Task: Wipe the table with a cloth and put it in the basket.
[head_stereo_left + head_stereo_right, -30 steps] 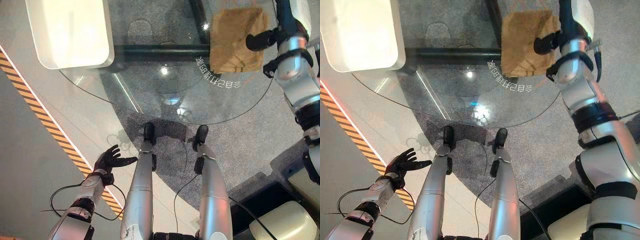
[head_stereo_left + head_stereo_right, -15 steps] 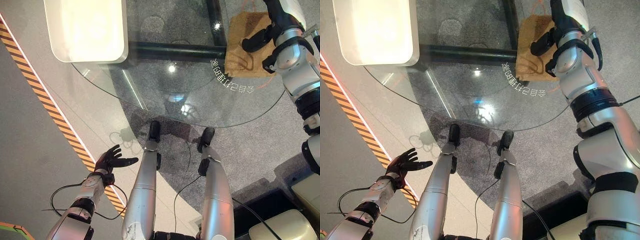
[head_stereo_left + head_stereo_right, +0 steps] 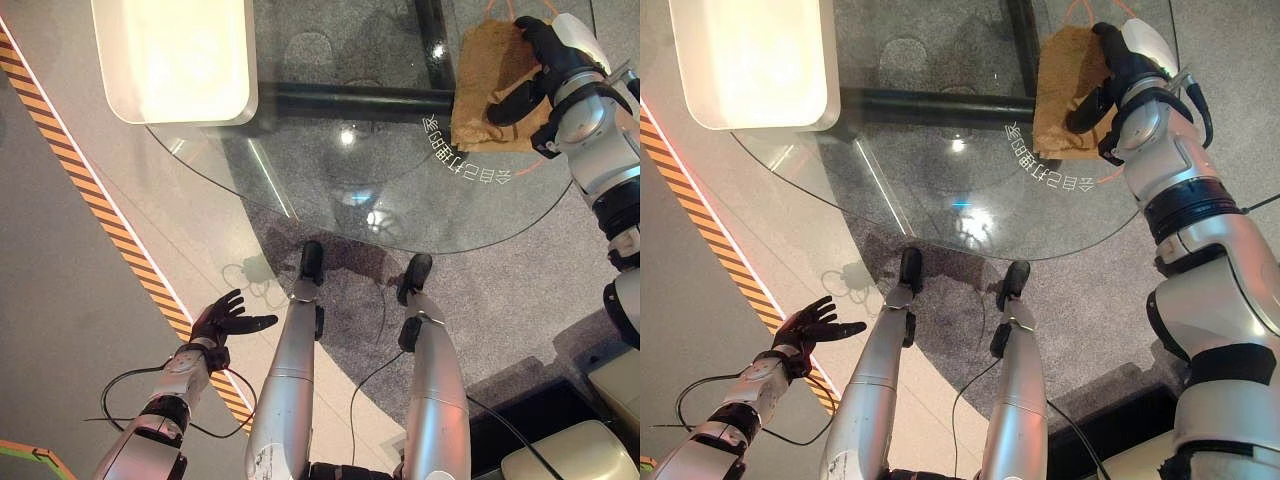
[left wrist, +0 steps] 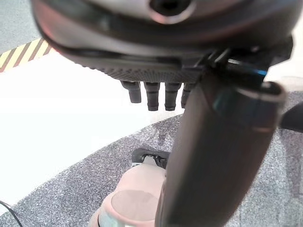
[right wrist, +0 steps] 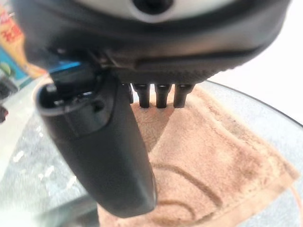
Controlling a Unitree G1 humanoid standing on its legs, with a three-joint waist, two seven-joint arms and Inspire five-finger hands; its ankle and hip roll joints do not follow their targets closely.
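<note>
While my right hand (image 3: 545, 50) tilts, spread open, over the cloth (image 3: 485, 85) at the tabletop's (image 3: 330, 170) right edge, fingertips in view, left hand (image 3: 222, 320) hangs open.

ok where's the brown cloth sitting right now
The brown cloth lies flat on the round glass table, at its far right side in the eye views, under the right hand and far across from the white basket.

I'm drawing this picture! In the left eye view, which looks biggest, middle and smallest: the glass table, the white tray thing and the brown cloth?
1. Glass table: looks biggest by far.
2. White tray: middle, though the view's edge cuts it off.
3. Brown cloth: smallest, partly under the right hand.
</note>
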